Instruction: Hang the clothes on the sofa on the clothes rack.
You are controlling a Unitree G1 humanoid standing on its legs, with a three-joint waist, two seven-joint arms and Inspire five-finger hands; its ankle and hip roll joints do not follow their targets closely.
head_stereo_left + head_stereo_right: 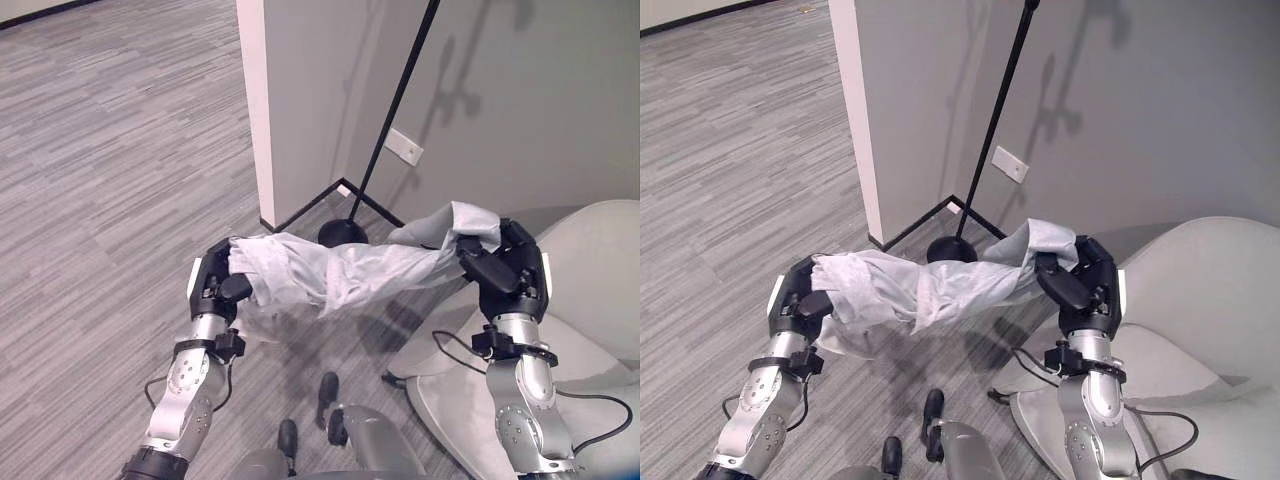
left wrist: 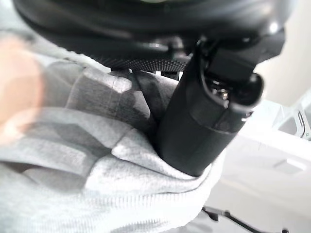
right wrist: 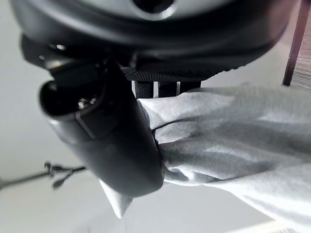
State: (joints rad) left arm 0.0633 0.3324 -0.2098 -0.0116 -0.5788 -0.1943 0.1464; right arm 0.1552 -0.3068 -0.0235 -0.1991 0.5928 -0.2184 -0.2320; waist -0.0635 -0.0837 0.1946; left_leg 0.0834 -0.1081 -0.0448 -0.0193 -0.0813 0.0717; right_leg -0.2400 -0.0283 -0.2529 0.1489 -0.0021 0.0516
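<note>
A light grey garment (image 1: pixel 340 268) hangs stretched in the air between my two hands, sagging a little in the middle. My left hand (image 1: pixel 215 280) is shut on its left end, and the cloth (image 2: pixel 97 160) bunches under the thumb in the left wrist view. At the other end my right hand (image 1: pixel 505 262) is shut on the garment (image 3: pixel 228 131) too. Just behind the garment stands the clothes rack, a thin black pole (image 1: pixel 395 105) rising from a round black base (image 1: pixel 342 234) close to the wall. The pale grey sofa (image 1: pixel 600 290) lies at the lower right.
A white pillar edge and grey wall (image 1: pixel 300 100) stand right behind the rack, with a white wall socket (image 1: pixel 404 147) low on the wall. Grey striped carpet (image 1: pixel 100 150) spreads out to the left.
</note>
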